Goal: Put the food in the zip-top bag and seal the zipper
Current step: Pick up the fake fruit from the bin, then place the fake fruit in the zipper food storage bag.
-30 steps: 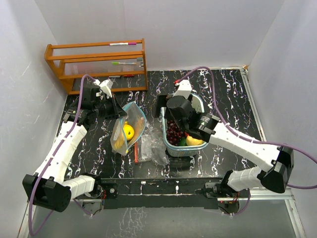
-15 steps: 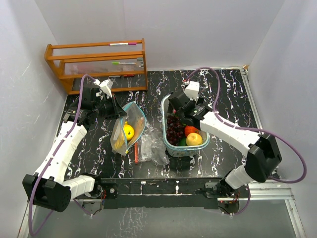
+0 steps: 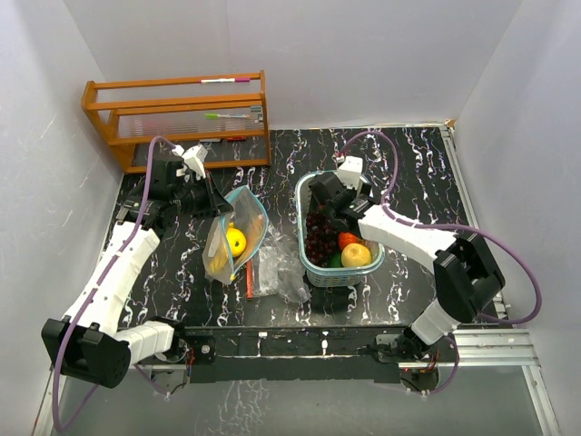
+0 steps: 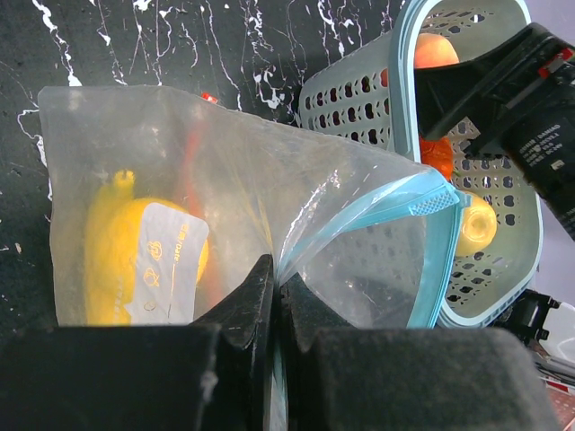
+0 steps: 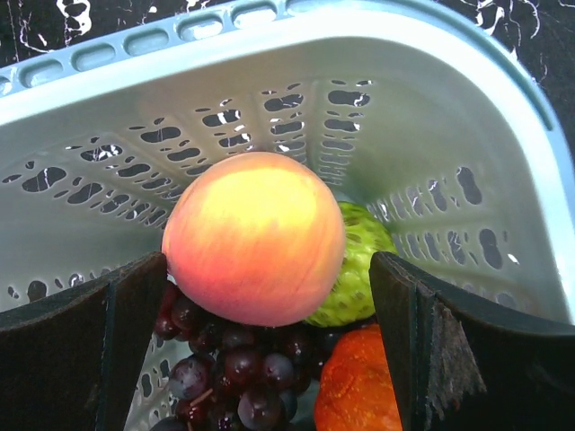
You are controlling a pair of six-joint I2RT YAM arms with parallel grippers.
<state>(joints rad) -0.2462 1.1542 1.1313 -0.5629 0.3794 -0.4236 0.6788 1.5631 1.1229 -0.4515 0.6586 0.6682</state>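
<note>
Black marbled table (image 3: 182, 272); low in the left-wrist view, the left gripper (image 4: 277, 296) pinches the zip-top bag (image 4: 341, 206), whose white label (image 4: 171, 256) is illegible. Beyond, the right gripper (image 5: 269, 305), spread wide, straddles an orange-yellow fruit (image 5: 253, 235) inside the teal basket (image 5: 431, 117); contact unclear.

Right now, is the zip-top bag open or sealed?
Open. The left gripper pinches one lip of the zip-top bag, and its blue zipper track bows away, leaving the mouth gaping.
</note>
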